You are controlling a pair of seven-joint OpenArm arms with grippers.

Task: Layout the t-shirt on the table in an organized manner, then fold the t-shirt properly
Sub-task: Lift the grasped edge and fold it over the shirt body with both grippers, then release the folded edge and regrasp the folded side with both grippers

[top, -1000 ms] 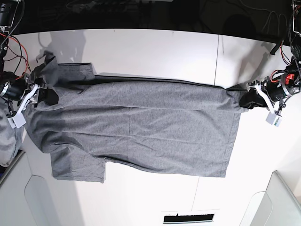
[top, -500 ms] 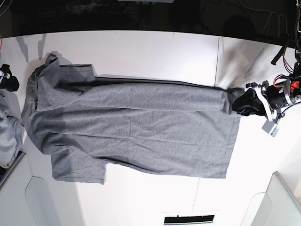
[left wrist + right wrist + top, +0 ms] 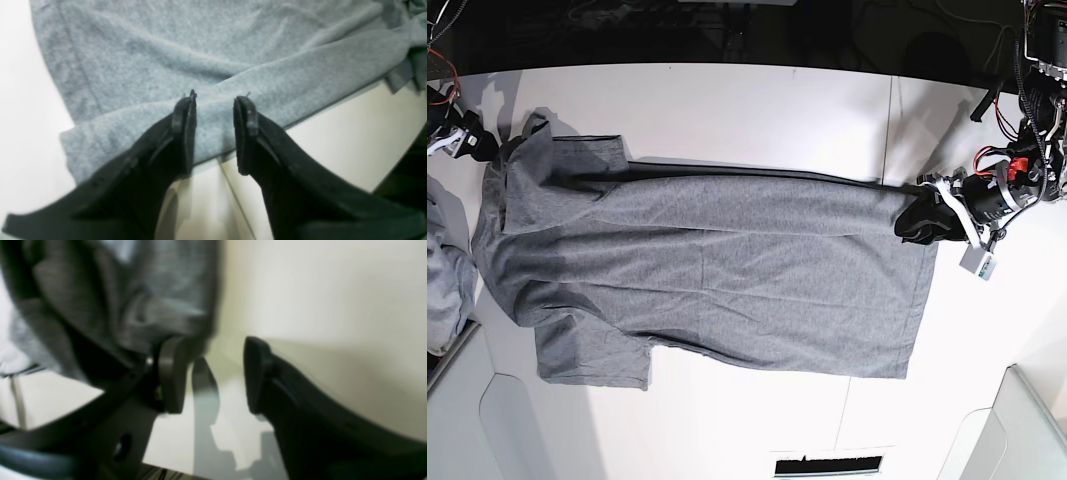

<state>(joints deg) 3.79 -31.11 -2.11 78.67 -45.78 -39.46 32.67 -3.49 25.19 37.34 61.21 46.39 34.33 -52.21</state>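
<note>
Base view, left to right. Right gripper (image 3: 465, 142) sits at the far left edge of the white flat bench (image 3: 747, 110), just beside the sleeve end of the heather mid-grey short-sleeved jersey t-shirt (image 3: 717, 280). In its wrist view the jaws stand apart with bare bench between them and grey cloth beside the left finger; nothing is pinched. A paler bluish-grey bunched cloth (image 3: 445, 270) lies off the bench's left edge, not part of the job. The t-shirt lies flat across the middle of the bench, collar and sleeves to the left, hem to the right, with its far long edge already turned over into a doubled band; a lower sleeve sticks out at bottom left. A thin dark seam line (image 3: 889, 120) crosses the bench right of centre. Left gripper (image 3: 919, 222) is at the hem end of that folded band; its wrist view shows the jaws partly open, tips over the doubled edge, cloth not clamped. Judgement on handling: light, limp, thin jersey that drapes and wrinkles, will stretch if tugged, and should drag a little on the smooth top. Best holds are likely stitched hem corners and shoulder seams, both layers pinched together and lifted low.
</note>
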